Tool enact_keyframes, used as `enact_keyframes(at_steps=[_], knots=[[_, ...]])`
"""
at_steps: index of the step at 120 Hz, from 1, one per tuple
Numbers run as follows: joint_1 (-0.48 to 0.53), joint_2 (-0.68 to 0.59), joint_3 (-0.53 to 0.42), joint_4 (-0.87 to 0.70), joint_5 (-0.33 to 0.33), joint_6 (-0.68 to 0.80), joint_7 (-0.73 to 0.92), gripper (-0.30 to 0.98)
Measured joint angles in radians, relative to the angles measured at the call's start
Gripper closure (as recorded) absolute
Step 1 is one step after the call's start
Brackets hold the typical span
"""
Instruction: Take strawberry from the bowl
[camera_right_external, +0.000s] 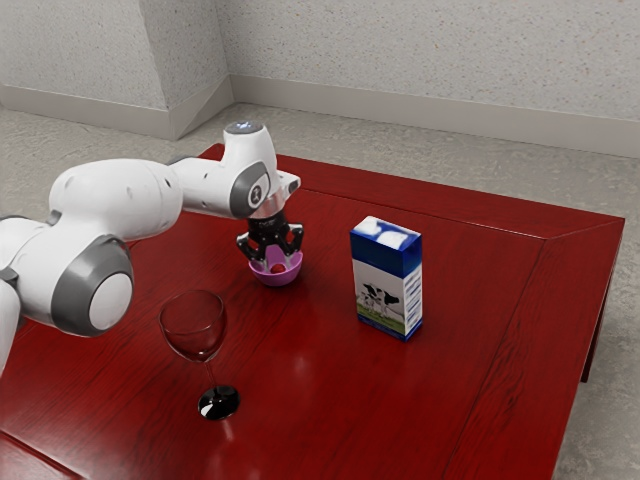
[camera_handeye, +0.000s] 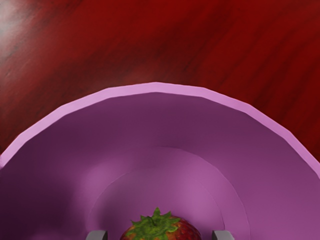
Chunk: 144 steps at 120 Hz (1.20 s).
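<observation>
In the exterior view my gripper (camera_right_external: 276, 262) points down into the pink-purple bowl (camera_right_external: 275, 279), its two fingers apart. The red strawberry (camera_right_external: 278, 268) lies in the bowl between them. In the wrist view the strawberry (camera_handeye: 161, 231), green leaves on top, rests on the bottom of the bowl (camera_handeye: 165, 120). Both fingertips of the gripper (camera_handeye: 159, 235) show there, one on either side of the fruit, with a gap on each side. The fruit's lower part is cut off by the view's edge.
A blue and white milk carton (camera_right_external: 387, 280) stands upright toward the exterior view's right of the bowl. An upright wine glass (camera_right_external: 196, 330) with a black base is nearer the camera. All stand on a glossy red wooden table (camera_right_external: 330, 400).
</observation>
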Motion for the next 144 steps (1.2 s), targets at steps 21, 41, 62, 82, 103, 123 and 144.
enact_keyframes(at_steps=[21,41,62,82,103,123,144], knots=[[0.001,0.009,0.0,0.001,0.001,0.004,-0.011,0.51],[0.002,0.022,0.0,0.004,0.003,0.005,-0.02,0.53],[0.0,0.015,0.001,0.016,0.006,0.006,-0.029,0.57],[-0.014,-0.049,0.004,0.021,0.014,-0.001,-0.038,0.6],[-0.059,-0.13,0.006,-0.003,0.028,-0.035,-0.047,0.62],[-0.095,-0.121,-0.004,0.04,0.03,-0.043,-0.053,0.63],[-0.12,-0.172,0.01,-0.035,0.033,-0.051,-0.059,0.64]])
